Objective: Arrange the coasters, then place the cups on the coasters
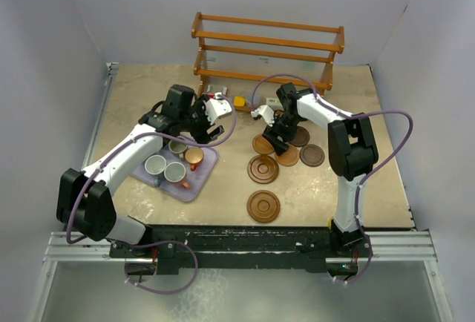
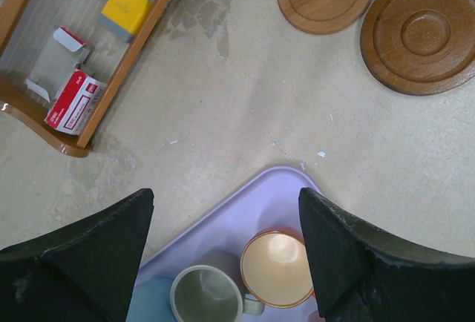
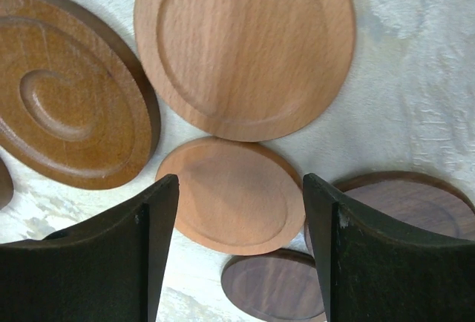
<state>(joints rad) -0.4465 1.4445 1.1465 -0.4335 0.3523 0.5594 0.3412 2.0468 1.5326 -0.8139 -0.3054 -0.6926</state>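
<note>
Lavender tray (image 2: 256, 199), copper-orange cup (image 2: 276, 268) with cream inside, grey-green cup (image 2: 206, 296), pale blue cups (image 1: 155, 165) with white insides, mid-brown coasters (image 2: 421, 33) with concentric ring grooves, plain light brown coasters (image 3: 245, 47), dark brown coasters (image 3: 274, 285) with fine grain, mottled beige table (image 2: 245, 92), orange-brown rack (image 1: 267, 40), yellow box (image 2: 125, 10), red-and-white box (image 2: 74, 101)

robot lab cell, plain pale walls (image 1: 52, 33) around a beige tabletop (image 1: 334, 188), aluminium rail (image 1: 401, 244) in front
</note>
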